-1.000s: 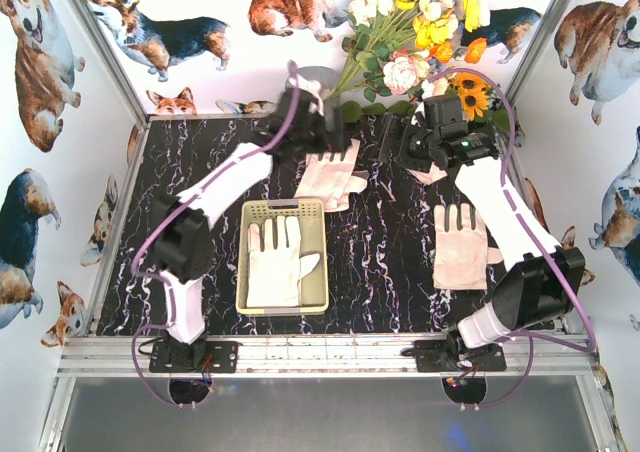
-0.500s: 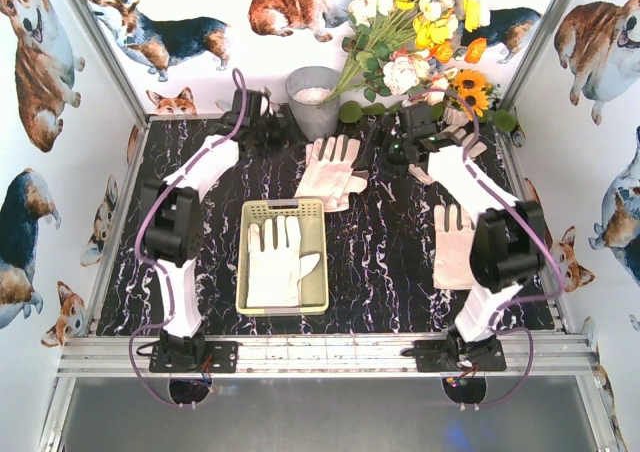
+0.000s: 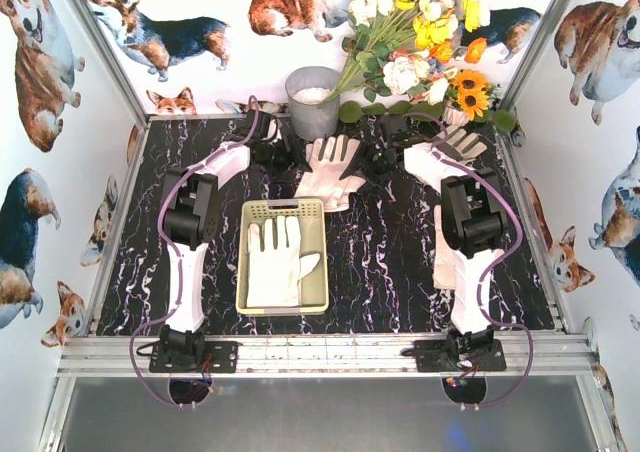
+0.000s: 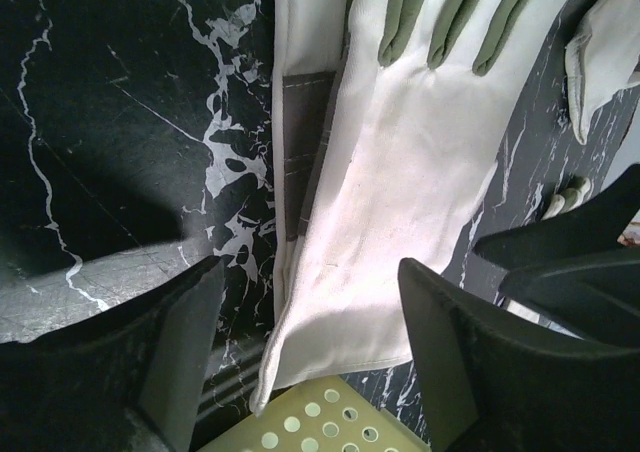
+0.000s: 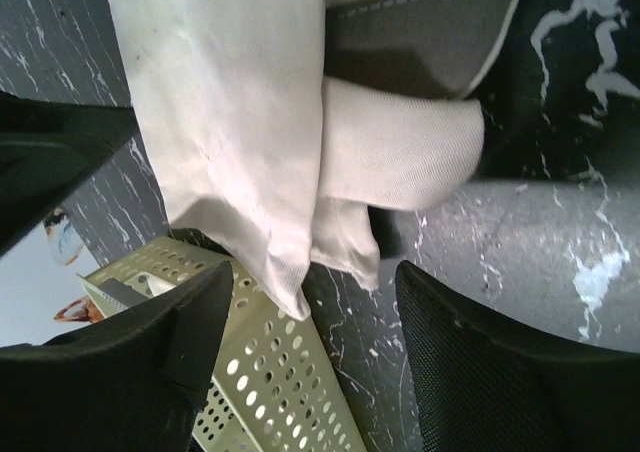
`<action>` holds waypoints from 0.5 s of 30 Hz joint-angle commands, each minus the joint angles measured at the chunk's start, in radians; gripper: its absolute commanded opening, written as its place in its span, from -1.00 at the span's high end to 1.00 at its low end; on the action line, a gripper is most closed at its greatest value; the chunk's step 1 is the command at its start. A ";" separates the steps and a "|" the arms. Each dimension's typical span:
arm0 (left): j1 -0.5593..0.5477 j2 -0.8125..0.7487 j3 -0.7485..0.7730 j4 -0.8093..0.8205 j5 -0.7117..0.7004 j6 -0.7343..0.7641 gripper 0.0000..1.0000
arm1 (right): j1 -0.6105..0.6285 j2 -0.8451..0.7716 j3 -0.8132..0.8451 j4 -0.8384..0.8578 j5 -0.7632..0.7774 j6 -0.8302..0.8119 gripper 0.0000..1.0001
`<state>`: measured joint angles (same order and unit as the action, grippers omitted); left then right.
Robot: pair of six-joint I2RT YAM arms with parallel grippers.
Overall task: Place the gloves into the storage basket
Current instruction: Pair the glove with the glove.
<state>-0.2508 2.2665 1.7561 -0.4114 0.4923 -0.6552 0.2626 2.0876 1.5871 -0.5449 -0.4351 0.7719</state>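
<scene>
A cream-white glove point(image 3: 330, 175) lies flat behind the pale yellow-green storage basket point(image 3: 252, 272), its cuff over the basket's far rim. Another glove point(image 3: 280, 262) lies inside the basket. My left gripper point(image 3: 296, 162) is at the flat glove's left edge and my right gripper point(image 3: 363, 167) at its right edge. In the left wrist view the left gripper point(image 4: 310, 357) is open astride the glove's cuff point(image 4: 390, 202), above the basket point(image 4: 320, 427). In the right wrist view the right gripper point(image 5: 312, 347) is open astride the glove's cuff corner point(image 5: 230, 122), over the basket point(image 5: 260, 382).
A grey metal bucket point(image 3: 312, 100) and a bunch of flowers point(image 3: 420, 32) stand at the back. One more glove point(image 3: 441, 250) lies at the right, partly under the right arm. Another point(image 3: 462, 142) rests by the flowers. Patterned walls close in both sides.
Both arms have drawn back a little and dropped low, coming in from either side onto the glove behind the basket. Both pairs of jaws have narrowed somewhat.
</scene>
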 commanded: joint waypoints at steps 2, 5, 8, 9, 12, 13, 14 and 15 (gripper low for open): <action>0.013 0.032 0.045 0.005 0.052 -0.001 -0.13 | 0.003 0.062 0.107 0.076 -0.039 0.037 -0.17; 0.015 0.052 0.054 0.002 0.059 -0.001 0.02 | 0.002 0.094 0.140 0.078 -0.037 0.039 -0.07; 0.016 0.066 0.063 0.002 0.064 0.000 0.07 | 0.003 0.124 0.175 0.055 -0.030 0.034 0.01; 0.016 0.070 0.066 0.000 0.064 0.001 0.08 | 0.003 0.132 0.185 0.050 -0.029 0.032 0.04; 0.017 0.081 0.070 0.005 0.070 0.010 0.11 | 0.003 0.150 0.203 0.047 -0.033 0.035 0.11; 0.016 0.083 0.070 0.006 0.072 0.013 0.11 | 0.003 0.154 0.207 0.049 -0.033 0.036 0.14; 0.016 0.083 0.072 0.006 0.071 0.016 0.12 | 0.003 0.158 0.210 0.047 -0.033 0.036 0.18; 0.016 0.085 0.072 0.005 0.070 0.019 0.14 | 0.002 0.163 0.213 0.047 -0.034 0.038 0.19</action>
<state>-0.2462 2.3386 1.7969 -0.4152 0.5426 -0.6544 0.2626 2.2341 1.7412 -0.5190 -0.4526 0.8070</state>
